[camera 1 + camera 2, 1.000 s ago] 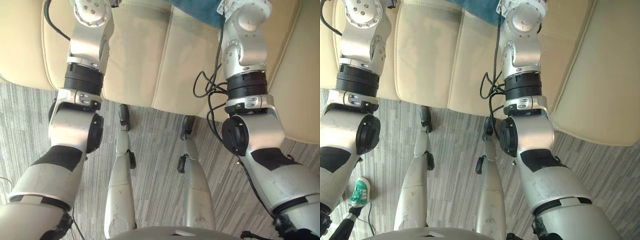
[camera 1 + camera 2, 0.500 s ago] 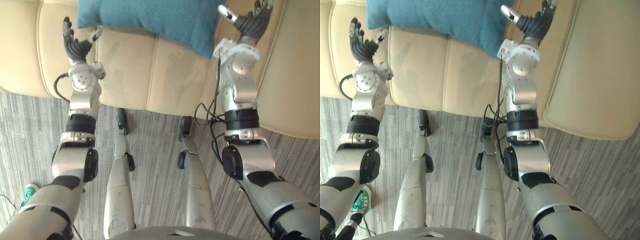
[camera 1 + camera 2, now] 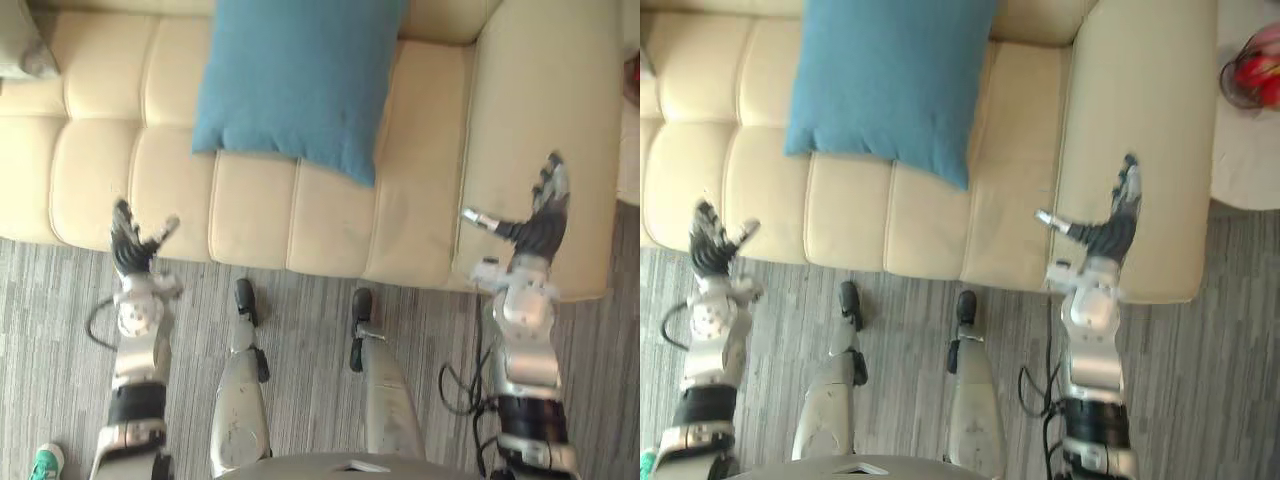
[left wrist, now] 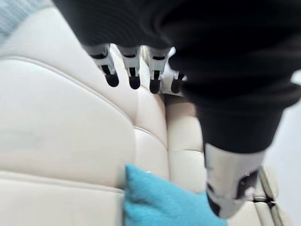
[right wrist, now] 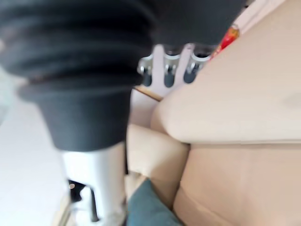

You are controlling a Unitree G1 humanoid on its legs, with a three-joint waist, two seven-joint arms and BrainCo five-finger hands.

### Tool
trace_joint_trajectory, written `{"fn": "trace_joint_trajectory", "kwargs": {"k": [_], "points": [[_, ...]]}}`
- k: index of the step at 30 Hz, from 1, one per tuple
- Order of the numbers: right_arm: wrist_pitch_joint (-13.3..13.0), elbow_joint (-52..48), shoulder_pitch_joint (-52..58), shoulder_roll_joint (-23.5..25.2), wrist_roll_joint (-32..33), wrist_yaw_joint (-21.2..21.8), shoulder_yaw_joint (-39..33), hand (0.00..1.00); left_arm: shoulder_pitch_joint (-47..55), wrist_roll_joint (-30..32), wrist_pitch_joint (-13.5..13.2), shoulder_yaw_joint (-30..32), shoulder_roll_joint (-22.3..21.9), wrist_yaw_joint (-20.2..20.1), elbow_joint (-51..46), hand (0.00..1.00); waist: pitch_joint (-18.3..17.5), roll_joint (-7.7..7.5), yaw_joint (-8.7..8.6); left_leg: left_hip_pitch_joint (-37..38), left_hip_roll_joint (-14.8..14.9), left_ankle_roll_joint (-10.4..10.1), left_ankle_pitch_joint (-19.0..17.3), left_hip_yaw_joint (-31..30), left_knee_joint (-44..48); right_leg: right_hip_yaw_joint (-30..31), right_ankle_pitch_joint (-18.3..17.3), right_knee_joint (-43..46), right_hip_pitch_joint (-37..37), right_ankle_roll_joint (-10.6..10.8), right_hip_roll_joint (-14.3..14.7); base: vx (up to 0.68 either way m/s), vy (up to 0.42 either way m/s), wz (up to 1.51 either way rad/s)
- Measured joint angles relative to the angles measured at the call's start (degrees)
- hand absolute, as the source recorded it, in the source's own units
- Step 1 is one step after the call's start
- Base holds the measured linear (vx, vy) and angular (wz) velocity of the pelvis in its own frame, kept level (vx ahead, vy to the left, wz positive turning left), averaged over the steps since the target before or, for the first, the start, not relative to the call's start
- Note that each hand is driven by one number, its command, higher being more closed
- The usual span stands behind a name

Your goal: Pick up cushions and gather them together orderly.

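I see 1 teal cushion (image 3: 295,85) lying flat on the seat of the cream sofa (image 3: 110,180), a little to my left of the middle. Its far edge is up by the backrest and its near corner points toward the front of the seat. Neither hand touches it.

My left hand (image 3: 130,252) is raised in front of the sofa's front edge, well to the left of the cushion. Its fingers are straight and fanned, its thumb is out to the side, and it holds nothing. In the left wrist view the dark fingertips (image 4: 112,79) stand in a row over the pale upholstery, with a corner of the teal cushion past them.

My right hand (image 3: 538,232) is up over the near end of the right armrest (image 3: 530,110), palm turned inward. Its fingers are extended, its thumb is held apart, and it is likewise empty.

At the far left end of the seat there is a grey shape (image 3: 22,50), possibly a 2nd cushion, though it is cut off at the edge and I cannot be sure. Beyond the armrest, a red object (image 3: 1252,62) sits on a white side table (image 3: 1240,150).
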Motion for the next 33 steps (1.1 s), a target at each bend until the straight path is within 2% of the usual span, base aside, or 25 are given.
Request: {"fn": "trace_joint_trajectory", "kwargs": {"k": [2,3,4,6,9,11,14,17,23,25,26,27,28,29,30,31,32,33], "points": [[-0.05,3.37,5.45,4.08,-1.18,1.65,0.28,0.00,5.07,1.73,0.44,-0.86,-1.60,-1.38,2.23,0.00,-3.04,-0.69,0.29,3.08,-0.02,-0.07,-0.82,0.26,0.02,-0.21,-0.06,-0.82,3.56,0.20,-0.05,0.15,-0.041,0.00],[-0.03,6.42,6.74,5.67,-1.38,2.77,0.41,0.00,6.77,3.10,0.65,-1.02,-2.22,-2.20,4.49,0.00,-3.65,-1.17,0.52,5.68,-0.09,-0.29,-1.12,0.66,0.02,-0.12,-0.16,-1.27,6.08,0.39,-0.14,0.20,-0.035,-0.05],[-0.03,11.91,8.54,7.74,-1.38,3.93,0.44,0.00,8.38,4.61,1.27,-1.48,-3.56,-2.99,8.61,0.00,-5.99,-1.39,0.74,8.33,-0.13,-0.50,-2.21,0.89,0.02,-0.18,-0.47,-2.43,9.21,0.62,-0.16,0.16,-0.016,-0.08],[0.06,19.29,9.57,9.41,-1.38,5.19,0.48,0.00,9.60,5.93,1.86,-1.78,-5.42,-3.86,13.68,0.00,-8.41,-1.63,0.88,10.91,-0.17,-0.74,-3.23,1.27,0.02,-0.25,-0.63,-4.16,12.36,0.67,-0.17,0.12,0.000,-0.03],[1.27,35.96,9.57,11.55,-1.38,7.26,0.08,0.00,10.27,7.96,2.86,-1.73,-8.50,-4.52,24.51,0.00,-11.70,-1.61,0.84,15.30,-0.35,-0.67,-4.98,1.27,0.00,-0.57,-0.73,-7.51,18.23,0.46,-0.18,0.09,0.017,0.00],[1.65,44.72,8.94,12.43,-1.37,7.73,-1.29,0.00,10.34,8.98,3.12,-1.62,-9.02,-4.70,29.79,0.00,-13.05,-1.61,0.80,16.97,-0.43,-0.78,-5.59,1.21,-0.01,-0.83,-0.33,-9.31,20.58,0.49,-0.19,0.06,0.023,0.02],[2.76,55.47,7.48,12.37,-1.40,8.76,-3.95,0.00,10.38,10.05,3.65,-0.02,-8.97,-4.91,37.89,0.00,-14.04,-1.79,0.64,19.68,-0.59,-1.48,-6.61,1.20,-0.03,-0.87,0.49,-12.15,24.46,0.47,-0.18,0.05,0.019,-0.02],[3.35,61.50,7.23,12.08,-1.43,8.97,-5.84,0.00,10.73,10.05,4.29,0.61,-8.35,-5.38,43.14,0.00,-14.60,-2.11,0.20,21.67,-0.75,-1.74,-7.46,1.48,-0.06,-0.02,1.31,-14.35,26.90,0.64,-0.12,0.04,0.011,-0.12],[3.93,65.82,5.50,11.75,-1.46,8.97,-6.59,0.00,10.43,12.82,4.61,0.43,-6.37,-6.23,45.94,0.00,-14.53,-3.22,-0.34,24.03,-0.94,-2.26,-8.17,4.44,-0.05,3.94,4.34,-16.77,27.92,0.58,0.21,0.00,0.008,-0.33],[3.94,66.06,4.49,12.03,-1.45,8.97,-6.42,0.00,9.69,13.11,4.62,0.57,-5.57,-6.06,45.93,0.00,-13.94,-4.21,-0.18,24.11,-1.29,-1.91,-9.26,4.37,0.05,4.28,5.80,-16.62,26.95,-1.13,0.50,-0.04,0.014,-0.50],[3.90,66.05,4.21,12.02,-1.42,8.94,-5.81,0.00,9.15,13.11,4.64,0.89,-5.15,-5.90,45.88,0.00,-13.39,-4.97,-0.05,23.36,-1.81,-1.28,-10.77,2.69,1.73,2.98,7.02,-16.18,26.28,-3.76,0.51,-0.07,0.051,-0.60],[3.79,65.97,3.97,11.57,-1.43,8.92,-5.14,0.00,8.48,13.10,4.72,1.77,-5.16,-5.57,45.76,0.00,-13.09,-5.33,0.39,20.72,-2.76,2.13,-13.43,0.07,6.27,2.71,10.45,-17.99,25.51,-10.00,0.98,-0.10,0.047,-0.72],[3.78,65.96,3.80,11.20,-1.43,8.92,-5.17,0.00,8.75,13.03,4.72,2.25,-5.38,-5.35,45.67,0.00,-12.73,-3.75,1.13,19.65,-1.31,2.73,-13.22,-0.36,6.80,2.00,9.88,-17.29,25.14,-10.49,1.79,-0.15,0.024,-0.65],[3.94,66.07,3.06,11.18,-1.42,8.91,-5.29,0.00,8.53,12.76,4.85,2.77,-5.50,-4.82,45.70,0.00,-12.16,-3.20,0.50,19.20,-0.05,1.88,-13.30,-0.20,7.86,-2.36,2.70,-5.20,23.14,-8.60,1.62,-0.10,-0.026,-0.14],[3.99,66.49,4.02,11.20,-1.42,8.85,-5.39,0.00,8.45,12.64,4.84,2.66,-4.99,-4.62,45.08,0.00,-12.14,-3.15,0.07,19.19,0.09,2.03,-12.98,-1.50,7.97,-4.92,-2.45,5.65,22.93,-6.40,1.25,-0.09,-0.052,0.33],[3.97,67.79,4.73,11.15,-1.42,8.81,-5.56,0.00,8.40,12.31,4.73,2.58,-4.43,-4.51,44.41,0.00,-12.20,-3.36,0.19,19.37,-0.05,2.07,-12.22,-2.99,7.37,-6.52,-5.72,12.93,24.42,-5.66,0.79,-0.07,-0.069,0.59],[4.04,68.47,4.53,11.10,-1.39,8.78,-5.75,0.00,8.44,12.18,4.72,2.73,-4.09,-4.42,44.04,0.00,-12.27,-3.47,0.51,19.43,-0.27,1.86,-11.03,-3.54,6.46,-7.18,-6.77,16.97,25.99,-4.80,0.47,-0.08,-0.071,0.46],[3.98,68.47,4.49,11.07,-1.45,8.84,-5.28,0.00,8.59,12.12,4.73,2.90,-3.92,-4.33,43.71,0.00,-12.43,-3.74,1.03,19.41,-0.68,1.65,-9.75,-3.62,5.84,-7.33,-6.99,17.08,27.51,-3.83,0.18,-0.08,-0.085,0.21]]}}
